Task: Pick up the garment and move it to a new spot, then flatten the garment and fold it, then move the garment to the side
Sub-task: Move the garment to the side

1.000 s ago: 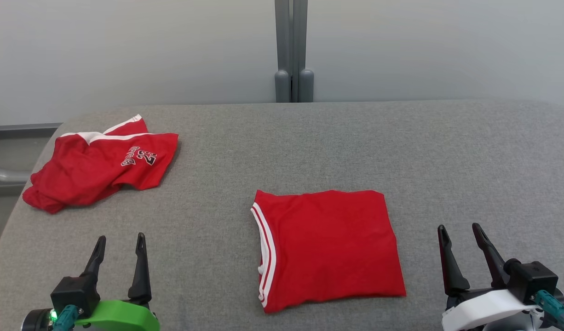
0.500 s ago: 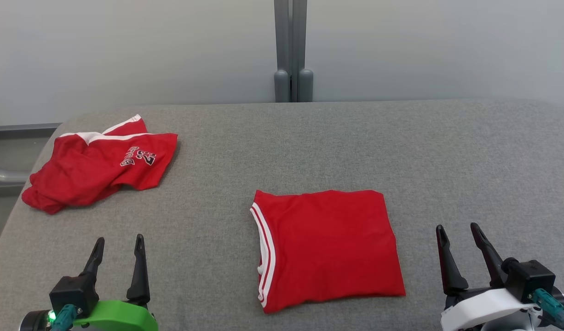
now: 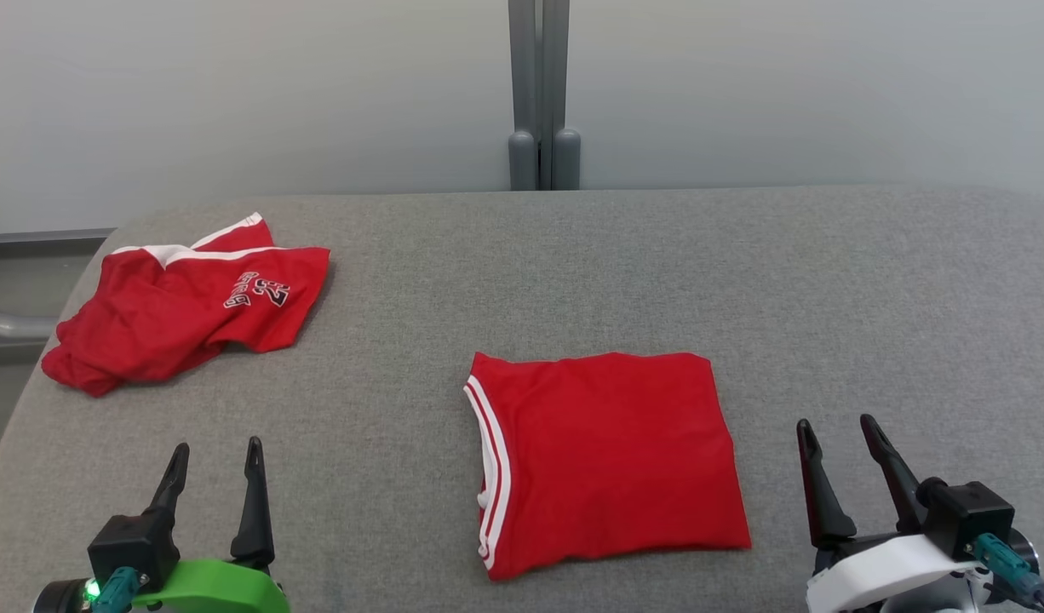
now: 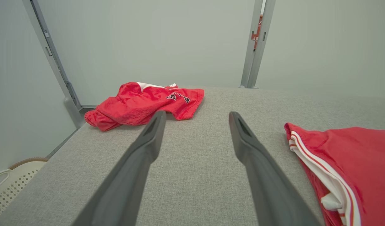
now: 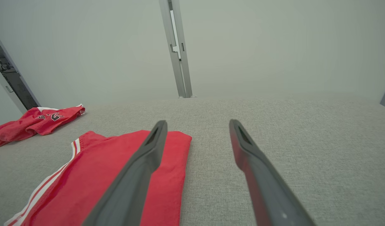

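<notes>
A red garment [image 3: 607, 460] with white striped trim lies folded into a neat rectangle on the grey table [image 3: 743, 272], near the front middle; its trimmed edge [image 4: 321, 175] faces left, and it appears again in the right wrist view [image 5: 101, 175]. My left gripper [image 3: 215, 455] hovers open at the lower left, well clear of the garment. At the lower right my right gripper [image 3: 835, 432] is open too, just right of the garment's right edge. Nothing sits between either pair of fingers.
A second red garment [image 3: 181, 311] with white trim and dark lettering lies crumpled at the table's far left; it shows too in the wrist views [image 4: 142, 105] [image 5: 32, 122]. A grey post [image 3: 541, 94] stands behind the table. A pale perforated basket [image 4: 10, 185] sits low beyond the left edge.
Both grippers have drawn back slightly toward the near edge, the right one also shifting a little left. The garments lie as before.
</notes>
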Motion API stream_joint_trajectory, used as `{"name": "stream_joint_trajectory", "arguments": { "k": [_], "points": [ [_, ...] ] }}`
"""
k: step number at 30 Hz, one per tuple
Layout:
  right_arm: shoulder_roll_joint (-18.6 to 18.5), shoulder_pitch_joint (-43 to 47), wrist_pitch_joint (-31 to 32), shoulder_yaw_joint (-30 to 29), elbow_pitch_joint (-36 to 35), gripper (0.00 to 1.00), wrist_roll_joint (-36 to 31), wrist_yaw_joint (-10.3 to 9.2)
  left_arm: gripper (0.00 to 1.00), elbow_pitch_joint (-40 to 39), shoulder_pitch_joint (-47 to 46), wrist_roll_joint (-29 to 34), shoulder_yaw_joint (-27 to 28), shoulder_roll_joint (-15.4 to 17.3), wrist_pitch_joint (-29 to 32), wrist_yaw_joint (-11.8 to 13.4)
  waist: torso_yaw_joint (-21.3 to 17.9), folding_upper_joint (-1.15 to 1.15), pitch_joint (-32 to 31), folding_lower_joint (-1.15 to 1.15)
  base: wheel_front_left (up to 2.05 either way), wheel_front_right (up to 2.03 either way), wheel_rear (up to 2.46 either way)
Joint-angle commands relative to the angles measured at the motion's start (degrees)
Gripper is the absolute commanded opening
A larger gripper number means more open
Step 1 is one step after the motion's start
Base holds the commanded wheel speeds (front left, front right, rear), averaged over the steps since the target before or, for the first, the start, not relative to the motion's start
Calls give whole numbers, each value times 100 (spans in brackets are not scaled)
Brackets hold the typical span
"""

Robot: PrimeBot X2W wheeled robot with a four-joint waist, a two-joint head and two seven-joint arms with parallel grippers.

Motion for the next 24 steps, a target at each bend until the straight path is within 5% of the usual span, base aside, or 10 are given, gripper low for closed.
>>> {"name": "stream_joint_trajectory", "arguments": {
  "k": [1,13,24],
  "points": [
    [3,-117,-17,64,18,100,-31,0,100,-6,55,-45,9,50,-5,43,3,0,10,0,0,0,0],
    [-117,-1261,96,816,815,100,-114,0,100,39,-149,-16,-113,43,-49,100,184,0,203,0,0,0,0],
    [-77,-1982,431,648,2222,100,-210,0,100,212,-399,-47,-248,9,-196,74,516,0,567,0,0,0,0]
  ]
}}
